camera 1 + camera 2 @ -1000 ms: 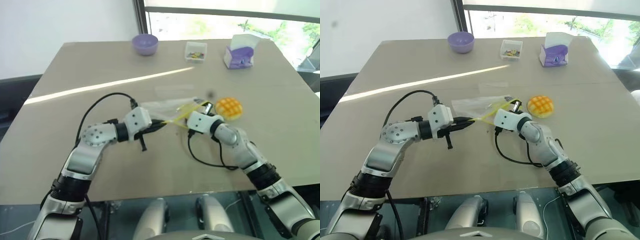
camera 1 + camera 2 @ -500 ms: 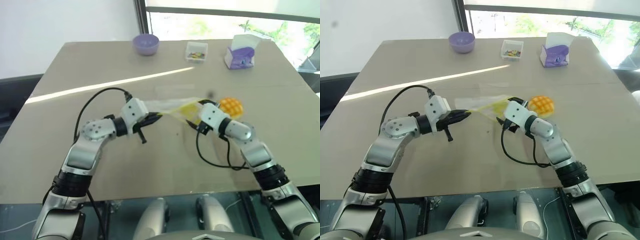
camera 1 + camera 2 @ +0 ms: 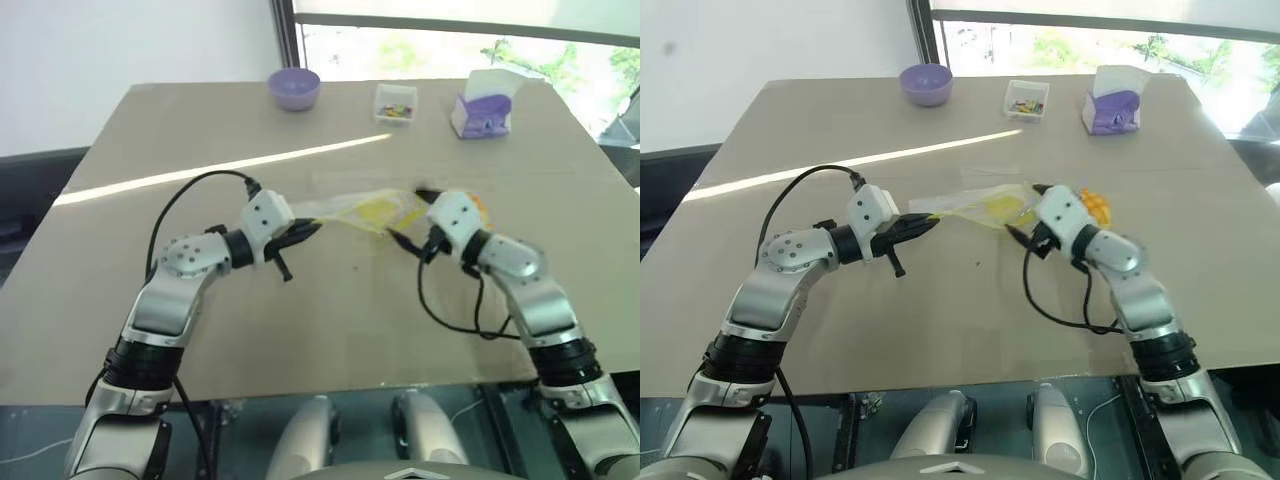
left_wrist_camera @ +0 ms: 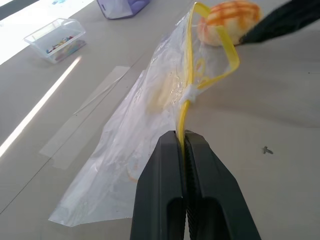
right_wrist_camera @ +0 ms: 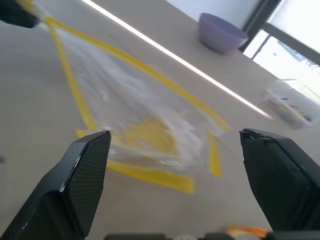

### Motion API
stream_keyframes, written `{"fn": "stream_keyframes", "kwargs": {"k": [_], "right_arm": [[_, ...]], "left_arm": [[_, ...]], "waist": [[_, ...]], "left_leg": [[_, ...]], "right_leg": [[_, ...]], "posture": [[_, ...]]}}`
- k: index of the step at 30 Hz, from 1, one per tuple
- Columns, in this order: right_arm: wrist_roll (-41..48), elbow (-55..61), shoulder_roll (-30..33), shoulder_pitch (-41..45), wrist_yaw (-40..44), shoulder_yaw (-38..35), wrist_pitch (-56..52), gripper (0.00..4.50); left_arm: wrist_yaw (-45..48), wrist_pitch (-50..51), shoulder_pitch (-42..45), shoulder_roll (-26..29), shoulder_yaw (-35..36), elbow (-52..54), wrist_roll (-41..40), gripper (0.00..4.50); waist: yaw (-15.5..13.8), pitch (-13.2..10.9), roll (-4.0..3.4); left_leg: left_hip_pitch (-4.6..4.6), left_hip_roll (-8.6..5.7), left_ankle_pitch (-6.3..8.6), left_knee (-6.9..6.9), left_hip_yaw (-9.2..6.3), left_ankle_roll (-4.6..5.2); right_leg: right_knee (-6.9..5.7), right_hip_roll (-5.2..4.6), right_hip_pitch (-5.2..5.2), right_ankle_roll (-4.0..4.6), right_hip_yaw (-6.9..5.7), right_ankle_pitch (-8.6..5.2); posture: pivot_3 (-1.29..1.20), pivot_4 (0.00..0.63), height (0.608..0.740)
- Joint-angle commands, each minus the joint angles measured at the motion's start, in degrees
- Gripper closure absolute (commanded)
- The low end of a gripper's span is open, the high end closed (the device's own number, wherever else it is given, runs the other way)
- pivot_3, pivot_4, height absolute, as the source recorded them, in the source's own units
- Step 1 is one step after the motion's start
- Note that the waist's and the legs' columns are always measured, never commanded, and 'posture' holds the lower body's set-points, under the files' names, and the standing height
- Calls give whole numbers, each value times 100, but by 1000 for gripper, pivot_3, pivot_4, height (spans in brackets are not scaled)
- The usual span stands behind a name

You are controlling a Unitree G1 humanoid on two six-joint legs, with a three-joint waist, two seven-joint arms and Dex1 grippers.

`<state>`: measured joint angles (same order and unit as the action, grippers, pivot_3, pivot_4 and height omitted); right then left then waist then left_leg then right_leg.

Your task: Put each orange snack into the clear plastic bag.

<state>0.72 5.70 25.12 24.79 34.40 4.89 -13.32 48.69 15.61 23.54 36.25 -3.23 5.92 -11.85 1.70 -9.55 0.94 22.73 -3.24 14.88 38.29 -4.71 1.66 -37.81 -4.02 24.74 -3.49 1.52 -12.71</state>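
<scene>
Bag (image 4: pixel 150 100) mouth pinched — table (image 3: pixel 300 320) roomy.

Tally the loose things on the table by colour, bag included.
Purple: 2, the bowl and the tissue box.
Orange: 1, the orange snack.
Clear: 2, the clear plastic bag and the small box of colourful bits.
Total: 5.

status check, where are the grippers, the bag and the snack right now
Left gripper shut on clear plastic bag at its yellow strip. Right gripper open, holding nothing, facing the bag. Orange snack on table beyond bag mouth, not yet inside.
</scene>
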Motion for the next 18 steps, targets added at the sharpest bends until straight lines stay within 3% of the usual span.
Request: {"fn": "stream_keyframes", "kwargs": {"k": [1, 7, 18], "right_arm": [[22, 14, 160, -61, -184, -346, -4, 36], [-212, -390, 362, -168, -480, -459, -129, 36], [-155, -593, -210, -208, -1119, -540, -736, 36]], "left_arm": [[-26, 22, 197, 1, 159, 17, -86, 4500], [-42, 94, 396, -20, 204, -170, -76, 4500], [-173, 111, 362, 49, 276, -217, 1, 4500]], "waist": [[-5, 0, 0], [1, 0, 0], [18, 0, 0]], "left_leg": [[0, 0, 0, 0, 0, 0], [0, 0, 0, 0, 4, 0], [0, 1, -1, 0, 4, -2]], "right_leg": [[0, 0, 0, 0, 0, 0], [-1, 0, 0, 0, 2, 0], [-1, 0, 0, 0, 4, 0]], "posture": [[0, 150, 740], [0, 150, 740], [0, 150, 740]]}}
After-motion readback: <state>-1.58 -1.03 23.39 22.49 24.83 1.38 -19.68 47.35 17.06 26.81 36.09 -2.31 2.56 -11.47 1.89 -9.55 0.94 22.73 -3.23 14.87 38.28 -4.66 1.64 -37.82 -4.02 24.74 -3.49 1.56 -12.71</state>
